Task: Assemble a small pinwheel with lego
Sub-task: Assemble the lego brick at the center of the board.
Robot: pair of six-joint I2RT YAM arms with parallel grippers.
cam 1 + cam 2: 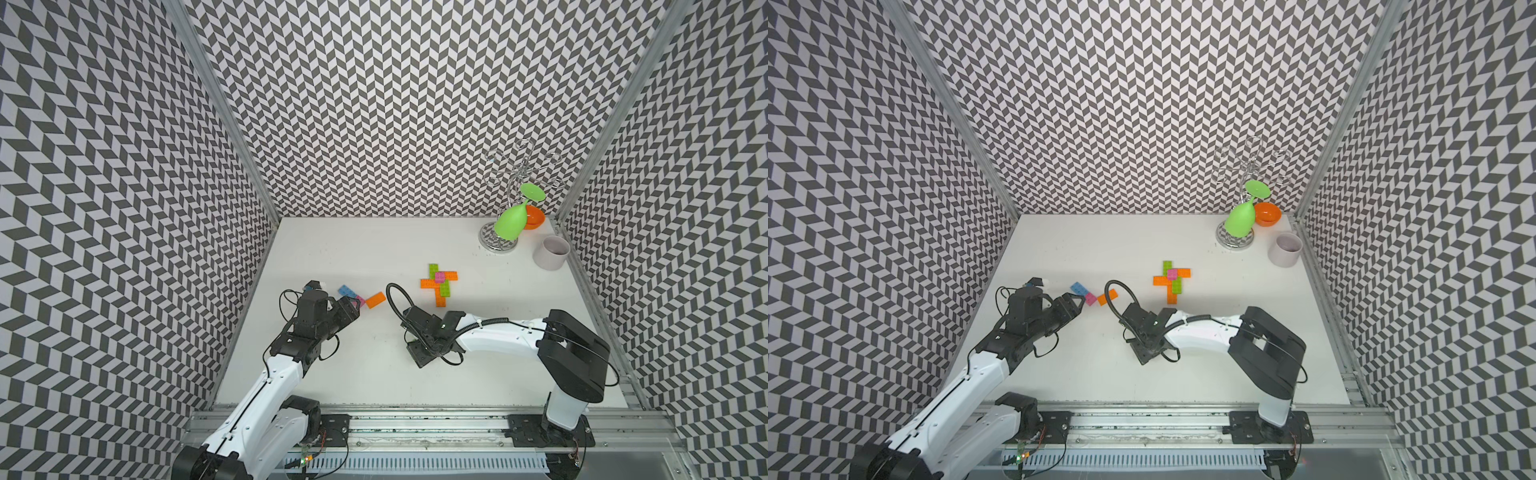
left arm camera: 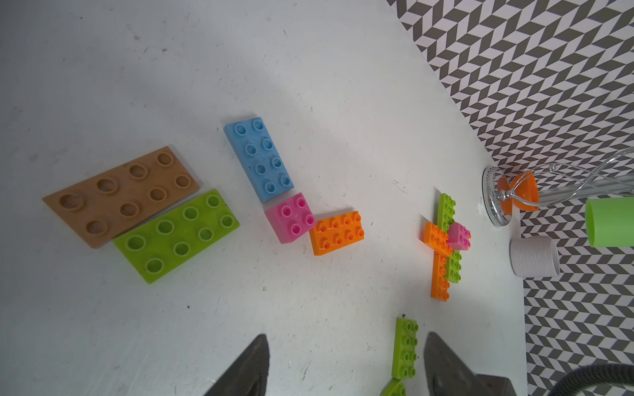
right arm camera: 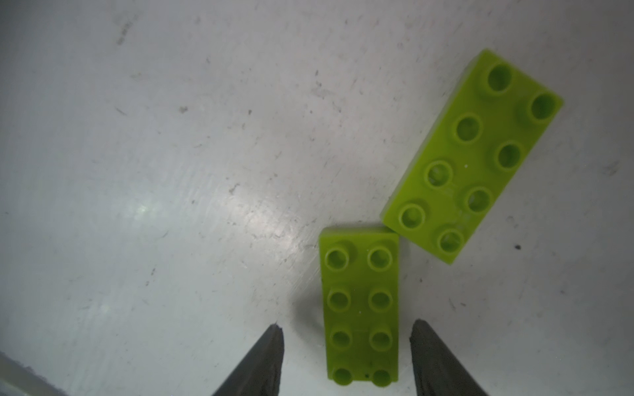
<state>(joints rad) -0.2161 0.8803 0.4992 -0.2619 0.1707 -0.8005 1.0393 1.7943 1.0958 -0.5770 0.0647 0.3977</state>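
Observation:
The lego pinwheel (image 1: 439, 282) of lime, orange and pink bricks lies mid-table. Left of it lie a blue brick (image 2: 259, 159), a pink square (image 2: 290, 217) and an orange brick (image 2: 338, 232). A brown brick (image 2: 120, 195) and a lime one (image 2: 176, 235) lie closer to the left wrist camera. My left gripper (image 1: 353, 305) hovers open beside the pink square, holding nothing. My right gripper (image 3: 346, 325) points down, open, its fingers straddling a lime brick (image 3: 360, 305) flat on the table without touching it. A second lime brick (image 3: 473, 157) touches that brick's corner.
At the back right stands a chrome rack (image 1: 498, 241) with a green glass (image 1: 509, 224) hanging on it. An orange bowl (image 1: 536, 220) and a grey cup (image 1: 550, 252) stand beside it. Patterned walls close off three sides of the white table (image 1: 353, 374).

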